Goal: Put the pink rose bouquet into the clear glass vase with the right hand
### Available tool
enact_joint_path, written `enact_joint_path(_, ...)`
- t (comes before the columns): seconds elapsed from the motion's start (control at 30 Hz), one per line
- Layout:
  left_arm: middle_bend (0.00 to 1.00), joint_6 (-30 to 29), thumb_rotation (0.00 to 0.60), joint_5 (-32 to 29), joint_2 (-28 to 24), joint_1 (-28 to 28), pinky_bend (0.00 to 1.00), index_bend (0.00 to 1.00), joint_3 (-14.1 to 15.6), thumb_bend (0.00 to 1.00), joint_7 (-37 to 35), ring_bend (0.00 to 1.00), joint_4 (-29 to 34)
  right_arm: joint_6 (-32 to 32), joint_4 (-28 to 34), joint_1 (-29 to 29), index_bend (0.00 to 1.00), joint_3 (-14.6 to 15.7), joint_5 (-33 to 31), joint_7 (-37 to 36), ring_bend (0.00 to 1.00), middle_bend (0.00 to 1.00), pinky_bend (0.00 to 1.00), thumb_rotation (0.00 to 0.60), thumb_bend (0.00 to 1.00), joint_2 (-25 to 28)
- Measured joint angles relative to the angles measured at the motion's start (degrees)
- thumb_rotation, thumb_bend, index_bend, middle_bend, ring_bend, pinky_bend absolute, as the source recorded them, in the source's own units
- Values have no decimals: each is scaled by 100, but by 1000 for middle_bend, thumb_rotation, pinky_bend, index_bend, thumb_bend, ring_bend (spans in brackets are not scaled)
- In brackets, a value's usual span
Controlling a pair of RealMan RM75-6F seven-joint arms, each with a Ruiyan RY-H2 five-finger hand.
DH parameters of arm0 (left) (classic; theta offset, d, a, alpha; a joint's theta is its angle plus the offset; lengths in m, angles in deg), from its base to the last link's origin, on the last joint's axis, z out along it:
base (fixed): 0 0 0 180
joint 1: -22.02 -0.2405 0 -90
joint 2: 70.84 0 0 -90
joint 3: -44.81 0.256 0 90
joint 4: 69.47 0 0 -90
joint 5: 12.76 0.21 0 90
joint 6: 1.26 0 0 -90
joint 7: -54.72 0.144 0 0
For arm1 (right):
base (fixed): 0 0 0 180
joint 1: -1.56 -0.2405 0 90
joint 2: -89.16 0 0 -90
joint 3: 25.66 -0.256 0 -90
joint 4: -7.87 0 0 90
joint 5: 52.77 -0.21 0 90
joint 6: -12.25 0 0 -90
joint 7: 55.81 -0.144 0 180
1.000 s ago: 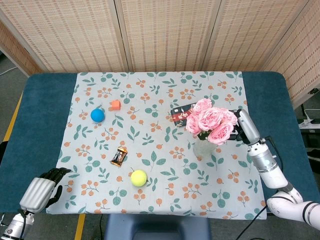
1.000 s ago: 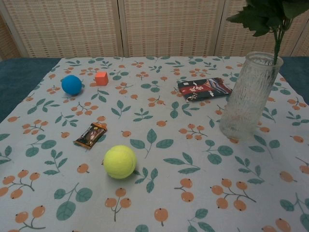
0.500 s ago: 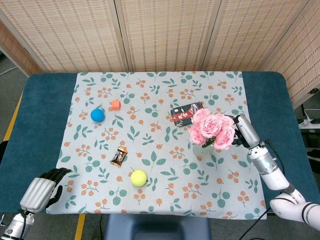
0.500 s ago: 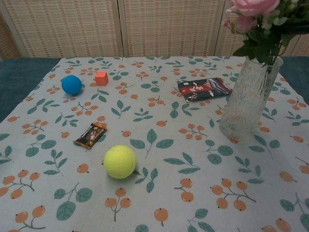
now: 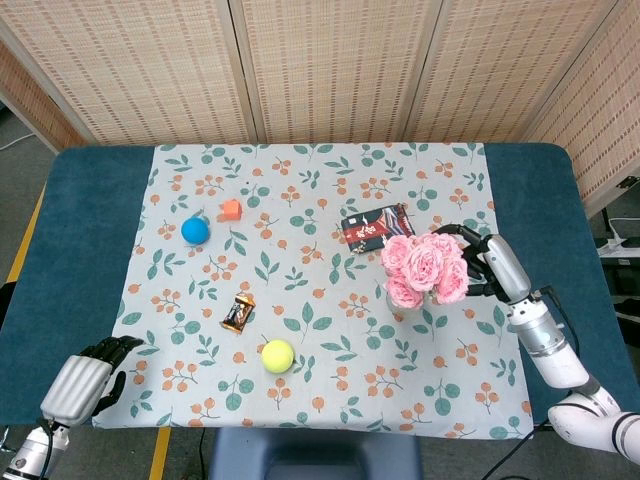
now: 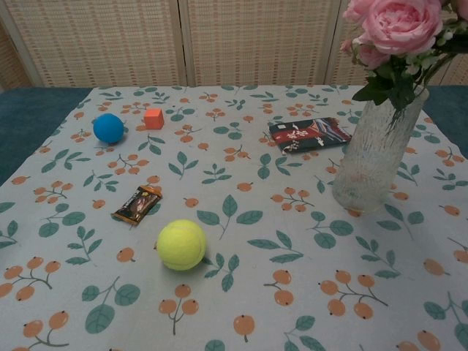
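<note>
Standing on the leaf-print tablecloth [image 5: 300, 300], the vase [image 6: 376, 146] holds the roses [image 5: 425, 268]. The right hand [image 5: 492, 265] curls loosely beside the blooms, its grip unclear. Woven screens [image 5: 330, 65] back the table; the left hand [image 5: 85, 380] rests curled, empty.

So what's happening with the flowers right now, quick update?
Right hand beside the roses, grip unclear. Left hand idle, fingers curled, at table edge. Rose stems down in the vase. Nothing in the way.
</note>
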Motion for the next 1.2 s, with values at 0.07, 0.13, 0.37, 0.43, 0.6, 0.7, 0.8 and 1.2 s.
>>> enact_joint_path(0.07, 211, -9, 600, 7, -1, -1, 426, 191, 0, 636, -1, 225, 7, 131, 0, 58, 313, 3, 15, 68, 989, 1000, 1000, 600, 99, 6)
enact_joint_path(0.13, 211, -12, 600, 11, 2, -1, 426, 190, 1, 636, -4, 225, -5, 339, 1, 154, 310, 4, 35, 231, 986, 1000, 1000, 600, 99, 6)
enact_joint_path(0.37, 211, -2, 600, -16, 4, -2, 426, 191, -5, 637, -15, 225, -11, 1307, 19, 684, 306, 3, 94, 1444, 980, 1000, 1000, 600, 93, -36)
enact_joint_path(0.43, 211, 8, 600, -15, 7, 1, 426, 191, -2, 637, -5, 225, -11, 1602, 9, 908, 306, 24, 103, 1843, 980, 1000, 1000, 600, 92, -38)
enact_joint_path(0.6, 211, 56, 600, -5, 21, 15, 426, 191, 17, 637, 45, 225, -3, 1575, 65, 1124, 307, 84, 6, 2051, 980, 1000, 1000, 600, 92, 84)
enact_joint_path(0.7, 211, 84, 600, -32, 22, 20, 426, 191, 19, 637, 58, 225, 0, 1328, 62, 1146, 308, 69, -155, 2135, 980, 1000, 1000, 600, 91, 117)
enact_joint_path(0.8, 211, 90, 600, -46, 11, 21, 426, 191, 16, 637, 47, 225, 7, 1162, 10, 1146, 308, 24, -303, 2170, 980, 1000, 1000, 600, 91, 100)
enact_joint_path(1.2, 211, 70, 600, -47, -2, 14, 426, 191, 16, 637, 50, 225, 16, 1120, 16, 1354, 294, -23, -540, 2882, 819, 789, 986, 600, 88, 67)
